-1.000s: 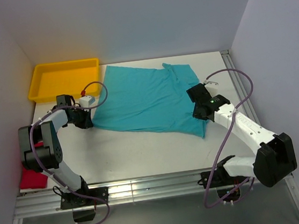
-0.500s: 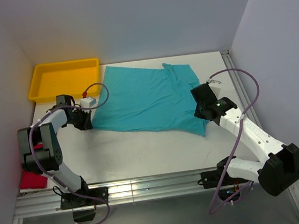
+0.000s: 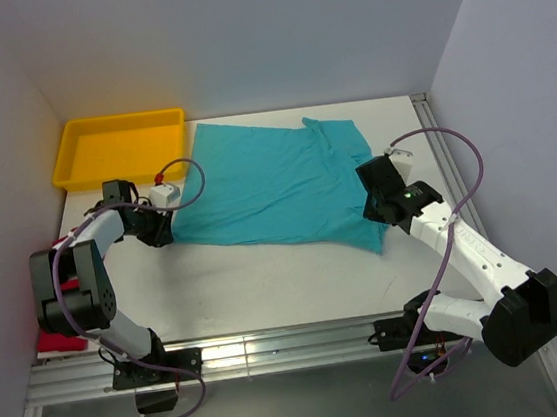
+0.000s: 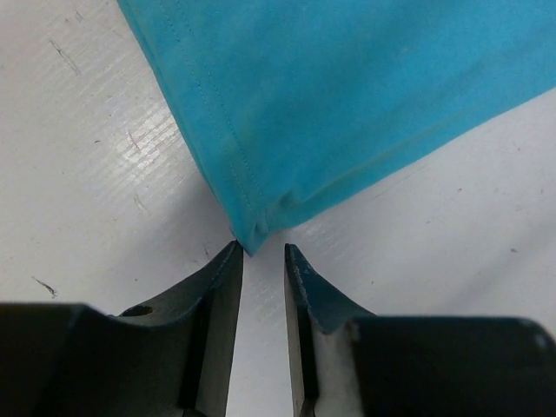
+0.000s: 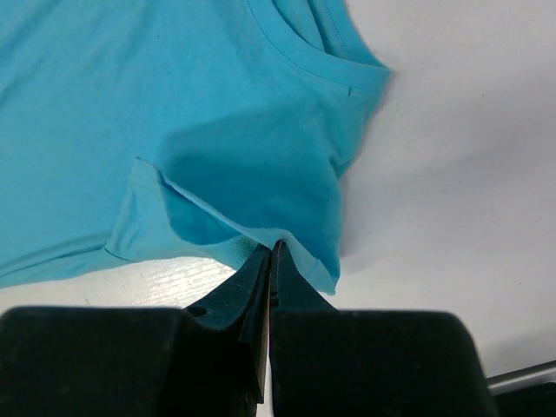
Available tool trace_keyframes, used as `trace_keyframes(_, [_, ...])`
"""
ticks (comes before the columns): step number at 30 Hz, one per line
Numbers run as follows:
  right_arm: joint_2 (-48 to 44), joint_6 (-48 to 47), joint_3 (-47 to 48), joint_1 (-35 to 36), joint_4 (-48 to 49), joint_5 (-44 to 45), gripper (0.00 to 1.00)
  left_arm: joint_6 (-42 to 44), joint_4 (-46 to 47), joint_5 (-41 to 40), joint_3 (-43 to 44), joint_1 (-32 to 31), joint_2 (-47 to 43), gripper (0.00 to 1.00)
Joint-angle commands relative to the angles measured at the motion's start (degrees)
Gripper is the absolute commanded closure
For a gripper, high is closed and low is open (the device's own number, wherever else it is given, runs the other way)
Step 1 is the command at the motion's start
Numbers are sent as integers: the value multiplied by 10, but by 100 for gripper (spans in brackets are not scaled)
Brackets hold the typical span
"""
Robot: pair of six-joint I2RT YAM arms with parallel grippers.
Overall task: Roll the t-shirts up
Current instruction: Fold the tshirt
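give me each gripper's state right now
left gripper: open, the teal t-shirt corner just ahead, not gripped
right gripper: closed on the teal t-shirt edge

I count two t-shirts: one teal t-shirt (image 3: 266, 185) and one red t-shirt (image 3: 59, 340). There is one yellow tray (image 3: 115, 147) and one table (image 3: 267, 280). I have two grippers, my left gripper (image 4: 261, 252) and my right gripper (image 5: 271, 248).

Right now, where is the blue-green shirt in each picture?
Top external: teal t-shirt spread flat mid-table, right of the yellow tray.
Left wrist: fills the top, one corner pointing down.
Right wrist: fills the upper left, neckline at the top.
Shared landmark: the white table.
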Motion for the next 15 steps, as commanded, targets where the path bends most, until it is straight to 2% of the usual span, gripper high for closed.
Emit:
trace_keyframes(1, [-5, -11, 22, -6, -8, 13, 100, 25, 24, 2, -10, -2, -23, 68])
trace_keyframes(11, [4, -14, 34, -9, -8, 15, 100, 24, 36, 12, -11, -2, -5, 71])
trace_keyframes(14, [7, -14, 38, -9, -6, 13, 100, 18, 38, 19, -7, -2, -1, 77])
trace_keyframes(15, [8, -15, 39, -9, -5, 12, 100, 17, 39, 20, -5, -2, 0, 82])
